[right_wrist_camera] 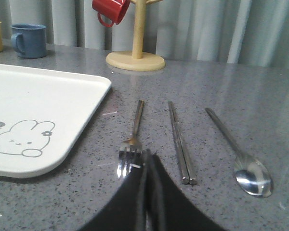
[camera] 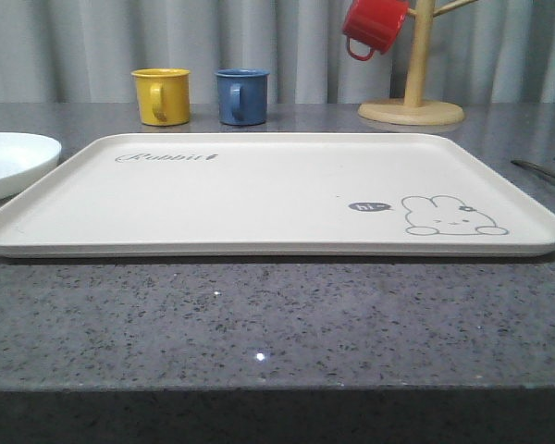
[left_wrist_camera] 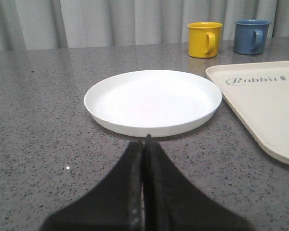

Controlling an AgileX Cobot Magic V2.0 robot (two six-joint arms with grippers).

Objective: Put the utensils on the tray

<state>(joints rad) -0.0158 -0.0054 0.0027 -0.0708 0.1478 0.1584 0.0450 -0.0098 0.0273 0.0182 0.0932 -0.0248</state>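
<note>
The cream tray (camera: pixel 259 199) with the rabbit drawing lies bare in the middle of the grey table. A round white plate (left_wrist_camera: pixel 153 100) rests on the table to the left of the tray (left_wrist_camera: pixel 267 103); my left gripper (left_wrist_camera: pixel 145 139) hangs shut just short of its near rim. To the right of the tray (right_wrist_camera: pixel 33 115) lie a silver fork (right_wrist_camera: pixel 133 130), a pair of metal chopsticks (right_wrist_camera: pixel 179 139) and a silver spoon (right_wrist_camera: pixel 238 151), side by side on the table. My right gripper (right_wrist_camera: pixel 148 154) is shut, its tips just past the fork's tines, holding nothing.
A yellow mug (camera: pixel 162 95) and a blue mug (camera: pixel 240 95) stand behind the tray. A wooden mug tree (camera: pixel 412 102) with a red mug (camera: pixel 373 26) hanging on it stands at the back right. Curtains close off the back.
</note>
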